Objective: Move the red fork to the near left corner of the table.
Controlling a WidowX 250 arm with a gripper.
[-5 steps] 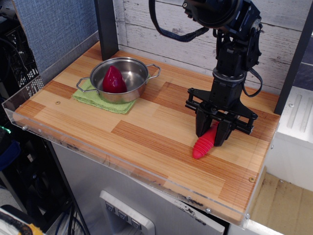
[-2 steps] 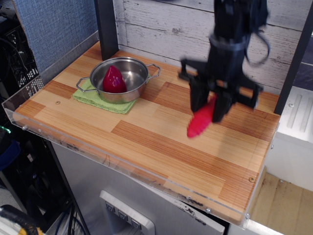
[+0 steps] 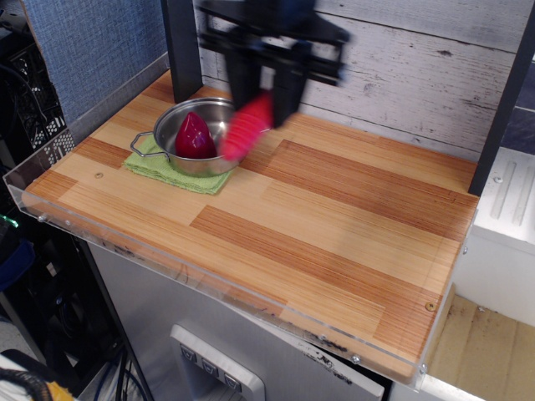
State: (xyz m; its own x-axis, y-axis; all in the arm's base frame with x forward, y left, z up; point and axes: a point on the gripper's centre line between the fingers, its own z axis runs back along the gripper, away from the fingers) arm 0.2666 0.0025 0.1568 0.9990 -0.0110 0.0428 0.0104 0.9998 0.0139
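My gripper [image 3: 266, 102] is blurred with motion, high above the middle of the table [image 3: 334, 225]. It is shut on the red fork [image 3: 242, 132], whose ribbed red handle hangs down in the air, in front of the right rim of the steel pot. The fork's grey head is hidden between the fingers. The near left corner of the table [image 3: 42, 188] lies down to the left of the gripper.
A steel pot [image 3: 209, 138] with two handles stands on a green cloth [image 3: 167, 174] at the back left; a dark-red pointed fruit-like object [image 3: 194, 138] sits in it. A clear acrylic rim [image 3: 167, 263] edges the table. A dark post [image 3: 181, 46] stands behind the pot.
The gripper lifted the red fork off the right side of the table and carried it up and left, to above the middle of the table.
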